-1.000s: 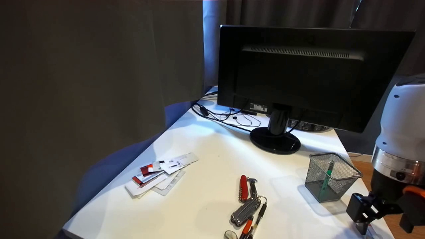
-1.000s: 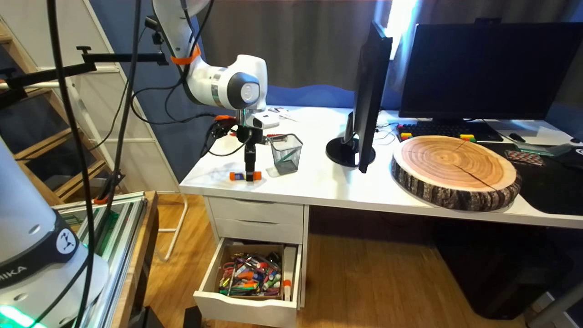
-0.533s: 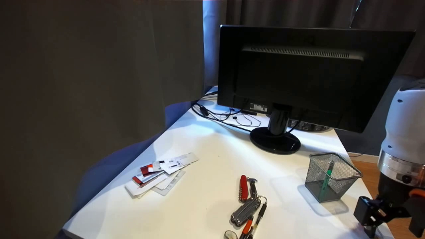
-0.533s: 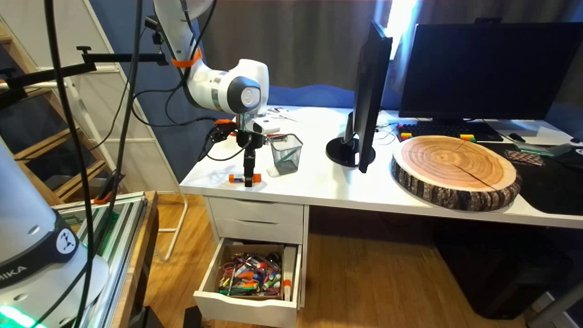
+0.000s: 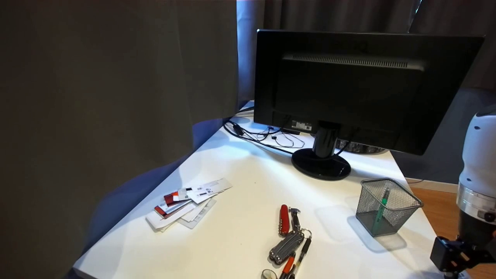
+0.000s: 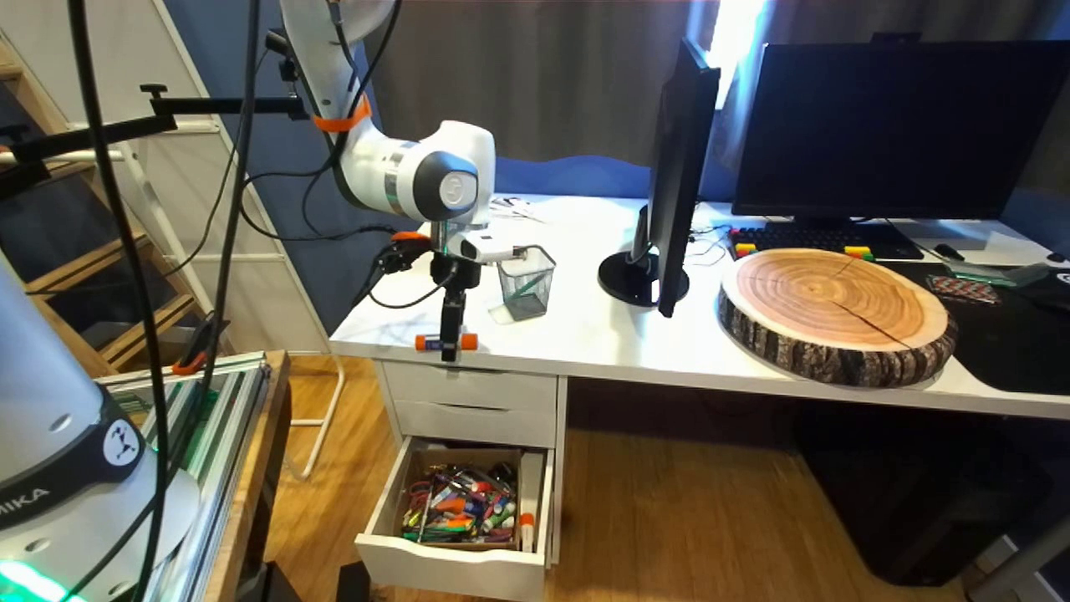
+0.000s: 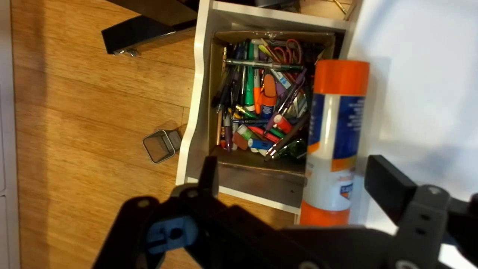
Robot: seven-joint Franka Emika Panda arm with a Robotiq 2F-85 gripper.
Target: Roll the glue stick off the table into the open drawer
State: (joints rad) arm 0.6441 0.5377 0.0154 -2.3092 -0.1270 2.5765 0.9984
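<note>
Gripper [image 7: 297,172] spread wide | straddles glue stick [image 7: 334,145] near edge of table [image 6: 577,330] | contact unclear

The table [image 5: 232,232] bears a mesh cup [image 5: 397,215] — pen [image 5: 381,209] inside.

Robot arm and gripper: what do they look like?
The arm is white with an orange band and black cables. Its base has a black collar with pale lettering and a round logo. The gripper is black with a blue patch.

The table [image 5: 240,232] looks smooth, the glue stick [image 7: 335,144] plastic (the cup [image 5: 393,215], metal mesh).
</note>
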